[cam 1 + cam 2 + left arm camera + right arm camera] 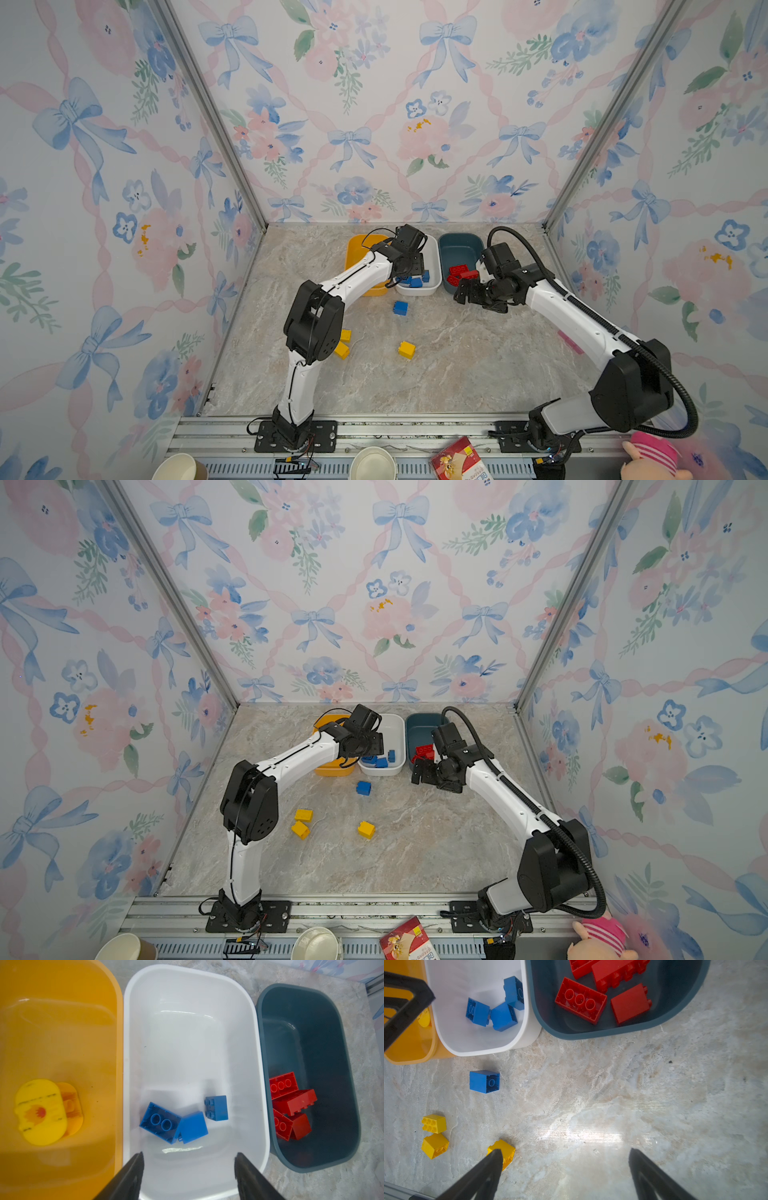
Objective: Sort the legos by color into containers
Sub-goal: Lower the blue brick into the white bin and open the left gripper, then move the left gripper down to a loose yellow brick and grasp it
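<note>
In a top view your blue brick [400, 308] lies on the table [457, 365] just before the white tub [417, 290], seemingly nearer the left gripper [409, 268]. Left wrist: jaws apart, empty, over that tub. Right wrist: right gripper [564, 1159] spread, empty.

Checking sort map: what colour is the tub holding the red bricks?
Dark teal-blue tub, best seen in the left wrist view.

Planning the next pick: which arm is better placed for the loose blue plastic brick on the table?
Probably left: the left gripper, open, hangs over the white plastic tub just behind that blue plastic brick; the right gripper is farther off.
</note>
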You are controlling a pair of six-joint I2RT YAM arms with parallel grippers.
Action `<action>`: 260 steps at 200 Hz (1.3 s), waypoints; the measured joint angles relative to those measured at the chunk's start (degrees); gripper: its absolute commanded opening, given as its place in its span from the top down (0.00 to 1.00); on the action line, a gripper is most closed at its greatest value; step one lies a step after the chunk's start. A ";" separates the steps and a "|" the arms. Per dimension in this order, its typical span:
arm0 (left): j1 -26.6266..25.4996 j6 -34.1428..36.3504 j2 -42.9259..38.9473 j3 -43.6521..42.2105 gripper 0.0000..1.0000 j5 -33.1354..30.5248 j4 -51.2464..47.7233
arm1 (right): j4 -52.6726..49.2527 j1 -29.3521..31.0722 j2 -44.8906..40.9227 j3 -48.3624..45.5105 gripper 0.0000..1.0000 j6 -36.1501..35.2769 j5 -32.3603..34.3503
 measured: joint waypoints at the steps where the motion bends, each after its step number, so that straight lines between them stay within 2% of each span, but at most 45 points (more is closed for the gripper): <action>1: -0.02 0.07 -0.39 -0.42 0.25 -0.11 0.02 | 0.02 0.00 0.02 0.00 0.03 0.00 0.00; 61: -0.04 2.23 -17.14 -18.49 0.13 -3.45 0.09 | 0.04 0.02 0.31 0.02 0.03 0.00 -0.17; 112: 0.44 5.64 -28.59 -32.63 0.08 -5.79 -0.09 | 0.48 0.44 0.42 0.02 0.03 0.00 -1.42; 153: 5.57 7.72 -35.63 -41.24 0.08 -5.22 -0.72 | 3.39 0.50 0.39 -2.27 0.03 0.00 -5.05; 201: 9.33 10.29 -37.70 -45.35 0.12 -5.05 -2.71 | 4.70 1.81 0.39 -3.19 0.03 0.00 -7.69; 260: 10.45 10.86 -32.96 -45.99 0.20 -4.15 -3.34 | 5.27 2.43 0.42 -3.19 0.03 0.00 -8.11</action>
